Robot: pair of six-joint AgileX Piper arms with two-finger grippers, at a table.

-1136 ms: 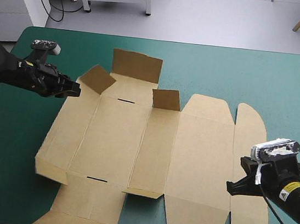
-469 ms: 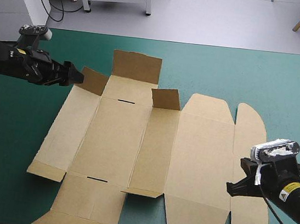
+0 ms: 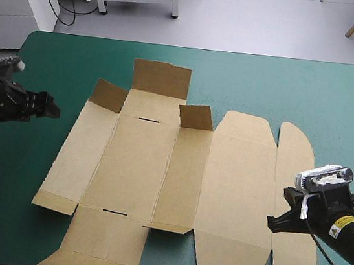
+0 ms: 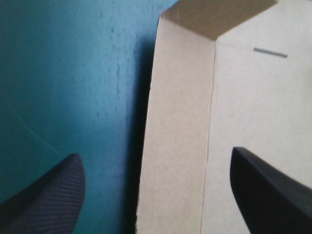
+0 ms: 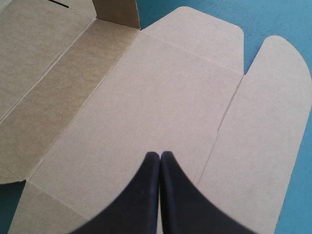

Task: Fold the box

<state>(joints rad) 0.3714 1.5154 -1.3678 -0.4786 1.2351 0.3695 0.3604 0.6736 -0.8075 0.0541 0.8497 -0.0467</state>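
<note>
Your box (image 3: 159,169) lies flat mid-table, its far flaps (image 3: 161,78) raised. The left wrist view shows you the left gripper (image 4: 155,152) spread wide, the box's left edge ahead of it. The right gripper (image 5: 160,155) hangs closed over the lid panel (image 5: 146,92), with bare teal-green cover (image 3: 281,81) only at the edges of its view.

Left gripper (image 3: 55,106): I see its fingers spread apart, mid-left of frame.
Right gripper (image 3: 271,222): I see fingertips pressed together, lower right.
</note>
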